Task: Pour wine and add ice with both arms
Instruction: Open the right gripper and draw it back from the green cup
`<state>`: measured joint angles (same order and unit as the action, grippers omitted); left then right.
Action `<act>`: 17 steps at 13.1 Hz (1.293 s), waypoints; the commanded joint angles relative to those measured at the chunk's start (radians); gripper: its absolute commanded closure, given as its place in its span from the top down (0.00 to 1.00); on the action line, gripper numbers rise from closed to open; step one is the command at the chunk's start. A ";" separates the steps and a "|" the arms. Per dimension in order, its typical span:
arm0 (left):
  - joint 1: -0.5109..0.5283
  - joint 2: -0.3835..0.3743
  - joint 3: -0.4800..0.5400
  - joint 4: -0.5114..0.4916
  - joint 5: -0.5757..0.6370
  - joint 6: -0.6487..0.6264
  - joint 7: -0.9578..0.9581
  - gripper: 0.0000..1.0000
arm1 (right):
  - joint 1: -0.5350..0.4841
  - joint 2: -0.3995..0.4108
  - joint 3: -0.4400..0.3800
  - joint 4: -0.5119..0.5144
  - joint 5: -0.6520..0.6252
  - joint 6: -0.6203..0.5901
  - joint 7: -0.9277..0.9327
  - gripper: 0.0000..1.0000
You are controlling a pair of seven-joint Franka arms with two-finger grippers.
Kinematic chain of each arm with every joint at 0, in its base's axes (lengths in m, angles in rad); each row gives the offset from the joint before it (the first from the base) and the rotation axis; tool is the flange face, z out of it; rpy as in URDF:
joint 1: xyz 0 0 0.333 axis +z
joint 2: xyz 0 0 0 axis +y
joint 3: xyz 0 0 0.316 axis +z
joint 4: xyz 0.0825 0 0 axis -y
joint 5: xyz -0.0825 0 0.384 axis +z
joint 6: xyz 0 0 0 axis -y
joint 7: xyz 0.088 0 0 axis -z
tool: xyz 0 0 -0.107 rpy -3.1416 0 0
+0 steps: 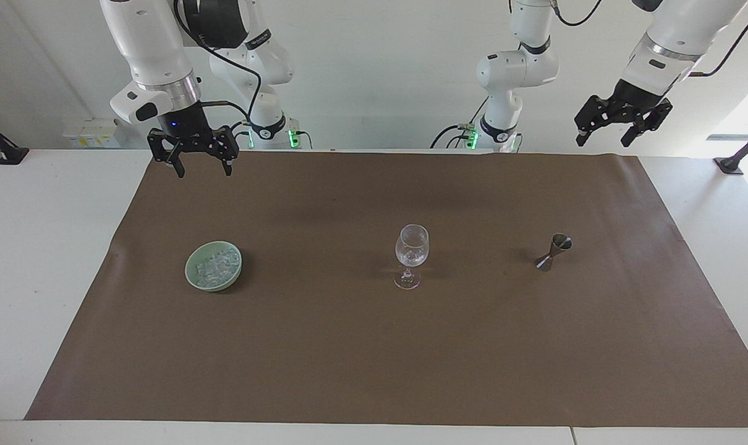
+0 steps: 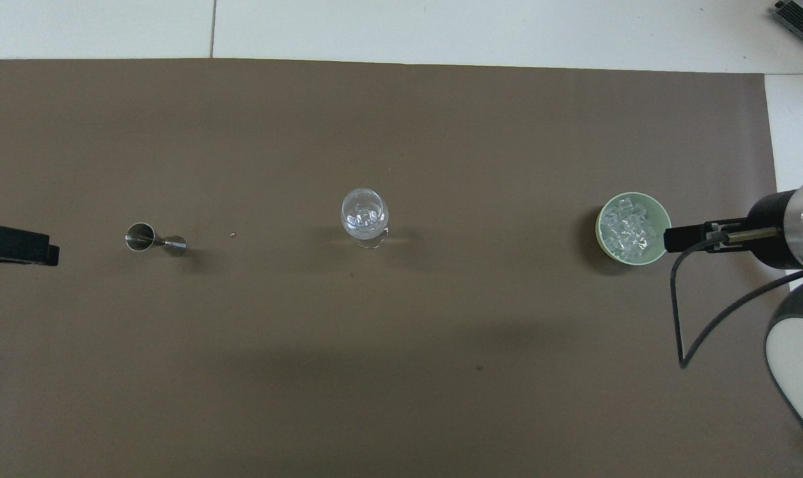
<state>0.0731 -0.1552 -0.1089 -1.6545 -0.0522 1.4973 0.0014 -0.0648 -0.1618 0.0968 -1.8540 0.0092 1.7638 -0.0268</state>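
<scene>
The right gripper (image 1: 201, 168) hangs in the air with its fingers (image 1: 179, 170) spread wide and nothing between them. It is up over the brown mat (image 1: 374, 346) at the right arm's end of the desk (image 1: 34, 259), clear of the bowl. In the overhead view its black tip sits just beside the bowl's rim, but from across the desk it is plainly well above the surface and touching nothing. The right arm (image 1: 151, 55) rises white and glossy above it, a black cable looping off the wrist.

The left gripper (image 1: 621, 127) is also spread open and empty, held high past the mat's edge at the left arm's end, where the left arm (image 1: 671, 43) waits. Only its black tip (image 2: 16, 244) shows from overhead.

The pale green bowl (image 1: 191, 279) sits on the mat, heaped with ice (image 1: 216, 266), small clear cubes. Taking the bowl as the mark, the wine glass (image 1: 411, 253) stands upright well apart from it toward the left arm's end, in the middle of the mat, with a few glinting pieces in its cup that look like ice. The metal jigger (image 1: 554, 252) stands past the glass in the same line, nearest the left arm's end. A tiny pale speck (image 2: 233, 234) lies on the mat between jigger and glass.
</scene>
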 commanded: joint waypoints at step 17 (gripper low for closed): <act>-0.010 -0.024 0.012 -0.024 -0.006 -0.005 0.008 1.00 | 0.100 0.127 -0.091 0.220 0.006 -0.181 0.007 1.00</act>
<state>0.0731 -0.1552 -0.1089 -1.6545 -0.0522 1.4973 0.0014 0.0406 -0.0499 -0.0045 -1.6602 0.0103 1.6040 -0.0264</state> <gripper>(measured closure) 0.000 0.000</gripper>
